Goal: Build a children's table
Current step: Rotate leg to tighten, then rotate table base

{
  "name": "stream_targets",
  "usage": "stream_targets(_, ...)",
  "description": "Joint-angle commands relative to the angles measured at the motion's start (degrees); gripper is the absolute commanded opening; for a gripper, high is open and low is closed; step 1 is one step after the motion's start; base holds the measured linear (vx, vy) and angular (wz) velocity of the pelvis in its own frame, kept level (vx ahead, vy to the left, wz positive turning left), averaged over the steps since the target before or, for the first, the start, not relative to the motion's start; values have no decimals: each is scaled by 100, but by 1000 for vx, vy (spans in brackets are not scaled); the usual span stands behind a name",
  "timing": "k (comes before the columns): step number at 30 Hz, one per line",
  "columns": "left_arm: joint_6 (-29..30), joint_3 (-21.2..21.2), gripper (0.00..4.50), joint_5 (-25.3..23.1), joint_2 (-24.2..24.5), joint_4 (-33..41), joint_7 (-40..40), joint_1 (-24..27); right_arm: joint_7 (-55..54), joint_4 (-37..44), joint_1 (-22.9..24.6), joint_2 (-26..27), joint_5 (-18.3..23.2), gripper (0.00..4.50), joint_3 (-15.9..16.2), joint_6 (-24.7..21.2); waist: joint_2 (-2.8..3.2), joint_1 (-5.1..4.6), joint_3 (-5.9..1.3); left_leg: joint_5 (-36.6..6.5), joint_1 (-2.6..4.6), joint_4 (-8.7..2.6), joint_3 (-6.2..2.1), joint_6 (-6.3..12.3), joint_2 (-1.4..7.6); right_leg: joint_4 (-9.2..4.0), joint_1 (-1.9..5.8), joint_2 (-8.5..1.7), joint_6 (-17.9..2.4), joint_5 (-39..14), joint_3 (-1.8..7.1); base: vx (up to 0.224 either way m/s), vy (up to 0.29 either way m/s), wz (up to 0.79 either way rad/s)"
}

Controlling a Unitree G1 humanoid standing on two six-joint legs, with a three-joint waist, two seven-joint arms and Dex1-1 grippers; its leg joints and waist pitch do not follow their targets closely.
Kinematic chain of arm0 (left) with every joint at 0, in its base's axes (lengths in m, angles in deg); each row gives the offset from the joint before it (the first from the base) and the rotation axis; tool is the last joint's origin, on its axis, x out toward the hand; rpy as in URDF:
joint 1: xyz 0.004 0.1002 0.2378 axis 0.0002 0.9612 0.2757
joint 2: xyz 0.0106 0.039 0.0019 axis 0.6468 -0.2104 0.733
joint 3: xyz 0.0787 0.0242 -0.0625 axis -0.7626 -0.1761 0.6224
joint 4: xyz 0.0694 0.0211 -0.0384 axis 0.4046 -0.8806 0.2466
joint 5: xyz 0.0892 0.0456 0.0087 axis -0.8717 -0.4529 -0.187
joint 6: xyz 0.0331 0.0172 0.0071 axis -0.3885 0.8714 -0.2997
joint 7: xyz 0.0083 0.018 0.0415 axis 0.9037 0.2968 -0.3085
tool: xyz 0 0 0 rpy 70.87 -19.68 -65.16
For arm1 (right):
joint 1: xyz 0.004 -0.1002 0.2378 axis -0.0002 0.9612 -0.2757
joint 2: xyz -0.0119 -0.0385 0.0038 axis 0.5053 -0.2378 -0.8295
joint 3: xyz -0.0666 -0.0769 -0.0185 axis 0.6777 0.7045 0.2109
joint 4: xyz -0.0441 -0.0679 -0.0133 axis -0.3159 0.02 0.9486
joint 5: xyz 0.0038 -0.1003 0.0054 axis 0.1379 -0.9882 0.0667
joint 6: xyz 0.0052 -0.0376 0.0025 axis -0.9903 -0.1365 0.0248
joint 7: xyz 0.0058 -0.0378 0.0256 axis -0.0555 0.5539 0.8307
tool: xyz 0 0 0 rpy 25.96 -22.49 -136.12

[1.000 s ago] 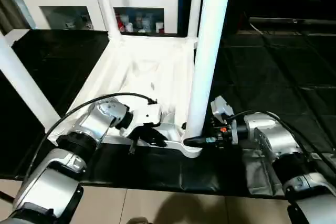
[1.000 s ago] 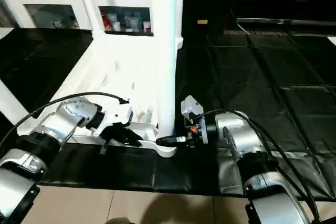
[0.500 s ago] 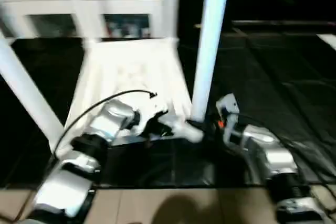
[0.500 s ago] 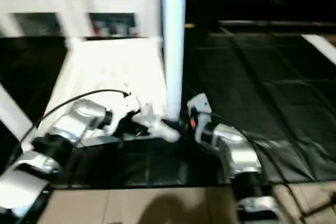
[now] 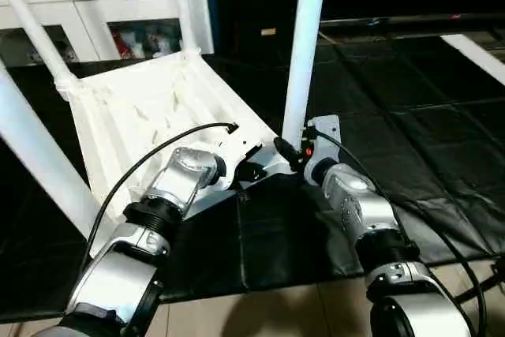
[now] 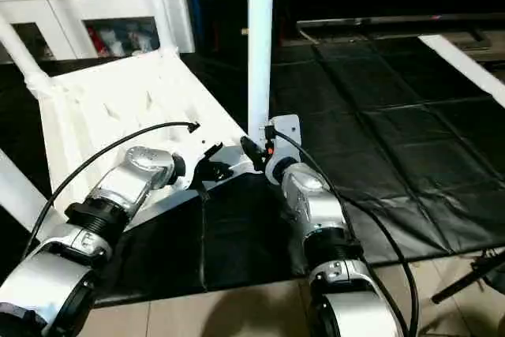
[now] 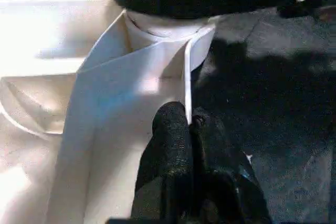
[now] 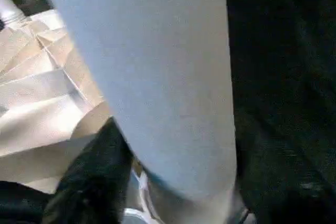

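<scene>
— Writing can be made out nowhere. What is kept in the cabinet [image 5: 118, 5]?

— Small red and white items are seen behind its glass doors, too small to be named, and a dark bundle is laid on its top. The cabinet is set behind a floor covered with black mats [image 5: 410, 116]; pale tiles are seen along the mats' near edge.

— Where is the table [image 5: 150, 108] placed?

— It is laid upside down on the mats, ribbed underside up, with four legs raised from its corners. The near right leg [image 5: 304, 45] is stood upright in its socket.

— And the grippers?

— The left gripper [image 7: 189, 124] is pinched shut on the thin rim at that near corner. The right gripper [image 5: 286, 150] is set at the foot of the leg, fingers [image 8: 97, 169] spread wide either side; contact cannot be told.
</scene>
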Motion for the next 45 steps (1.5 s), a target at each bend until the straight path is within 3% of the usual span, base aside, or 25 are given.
stream_targets(1, -356, -158, 0, 89, -18, 306, 282, -55, 283, -160, 236, 30, -24, 316, 331, -73, -6, 76, -463, 413, 11, -275, -207, 931, 442, -141, 410, -671, -1022, 425, 502, 0, 0, 0)
stream_targets(3, -456, -190, 0, 62, 64, 253, 364, -53, 489, -3, 405, -143, -38, 331, 392, 58, -8, 110, -441, 237, -4, -271, -174, 970, 421, -171, 414, -678, -1029, 247, 499, 0, 0, 0)
stream_targets(6, -691, -203, 0, 33, 209, 170, 484, -62, 1071, 457, 778, -514, 78, 360, 399, 215, -75, 216, -400, -123, 2, -302, -139, 812, 411, -292, 434, -659, -716, -612, 494, 0, 0, 0)
stream_targets(7, -775, -194, 0, 24, 265, 138, 517, -68, 1299, 654, 929, -686, 154, 374, 334, 256, -48, 258, -395, -190, 22, -310, -146, 759, 433, -315, 415, -660, -610, -865, 500, 0, 0, 0)
stream_targets(8, -840, -159, 0, 37, 303, 133, 519, -70, 1554, 850, 1072, -885, 269, 378, 235, 259, -67, 286, -399, -190, 29, -316, -157, 729, 450, -318, 412, -658, -546, -946, 504, 0, 0, 0)
stream_targets(10, -883, -133, 0, 49, 322, 126, 520, -72, 1704, 971, 1159, -1006, 337, 402, 169, 256, -53, 323, -401, -162, 35, -317, -170, 714, 482, -302, 388, -656, -554, -919, 509, 0, 0, 0)
stream_targets(11, -968, -76, 0, 93, 339, 126, 516, -76, 1966, 1149, 1287, -1195, 446, 402, 103, 229, -88, 337, -400, -179, 29, -314, -163, 717, 480, -307, 390, -655, -559, -901, 508, 0, 0, 0)
stream_targets(14, -1008, 23, 0, 229, 371, 201, 542, -62, 2366, 1385, 1494, -1554, 599, 433, 24, 344, -96, 376, -400, -159, 4, -303, -160, 732, 458, -302, 398, -659, -537, -917, 503, 0, 0, 0)
stream_targets(15, -1027, 59, 0, 297, 390, 258, 574, -41, 2556, 1494, 1579, -1705, 701, 443, -9, 289, -134, 384, -389, -176, -15, -299, -147, 746, 430, -324, 420, -661, -488, -996, 498, 0, 0, 0)
stream_targets(18, -1055, 82, 0, 350, 435, 368, 613, 4, 2825, 1710, 1689, -1870, 922, 443, -74, 91, -124, 394, -393, -141, -21, -296, -149, 772, 415, -340, 412, -646, -444, -1117, 479, 0, 0, 0)
stream_targets(20, -1046, 93, 44, 377, 456, 426, 656, 24, 2944, 1802, 1721, -1934, 987, 450, -65, 41, -131, 420, -402, -46, -21, -283, -153, 836, 430, -319, 399, -634, -451, -1044, 473, 0, 0, 0)
stream_targets(25, -876, 151, 76, 505, 524, 725, 804, 126, 3078, 2067, 1730, -1934, 1088, 450, 45, -57, -132, 480, -382, -93, -3, -299, -155, 774, 459, -316, 382, -652, -529, -1113, 480, 0, 0, 0)
stream_targets(29, -703, 314, 107, 679, 646, 1241, 760, 359, 3244, 2652, 1757, -1759, 1481, 450, 223, -524, -114, 485, -381, -137, -1, -308, -163, 729, 471, -331, 375, -641, -451, -1221, 475, 0, 0, 0)
stream_targets(32, -485, 423, 138, 881, 713, 1648, 786, 562, 3399, 2932, 1820, -1711, 1596, 450, 316, -457, -85, 492, -382, -221, 10, -319, -173, 636, 499, -328, 362, -665, -474, -1206, 492, 0, 0, 0)
stream_targets(33, -344, 469, 145, 982, 763, 1931, 825, 712, 3480, 3054, 1852, -1690, 1678, 450, 361, -484, -50, 478, -382, -249, 20, -324, -171, 596, 484, -327, 356, -650, -484, -1202, 490, 0, 0, 0)
stream_targets(37, 386, 727, 179, 1454, 959, 3314, 868, 1469, 3576, 3545, 1997, -1550, 2116, 450, 388, -817, -78, 459, -377, -310, 0, -359, -187, 522, 525, -296, 391, -679, -572, -1092, 518, 0, 0, 0)
stream_targets(40, 732, 874, 203, 1626, 1001, 3866, 718, 1795, 3479, 3685, 2004, -1450, 2267, 450, 371, -983, -78, 443, -342, -381, 9, -359, -161, 522, 469, -366, 352, -629, -495, -1396, 505, 0, 0, 0)
stream_targets(41, 980, 936, 203, 1760, 1036, 4242, 672, 2032, 3288, 3696, 1944, -1357, 2322, 450, 316, -1110, -124, 457, -342, -459, 31, -371, -160, 476, 478, -381, 355, -645, -465, -1549, 508, 0, 0, 0)
stream_targets(43, 1350, 1002, 230, 1973, 1129, 4813, 644, 2472, 3133, 3683, 1840, -1291, 2395, 450, 321, -1339, -93, 420, -307, -563, 12, -412, -181, 379, 507, -387, 345, -633, -462, -1725, 510, 0, 0, 0)
stream_targets(45, 1588, 1027, 245, 2063, 1259, 5184, 617, 2827, 3064, 3663, 1766, -1255, 2502, 450, 338, -1555, -92, 405, -293, -683, 55, -398, -148, 318, 437, -457, 329, -617, -320, -2025, 522, 0, 0, 0)
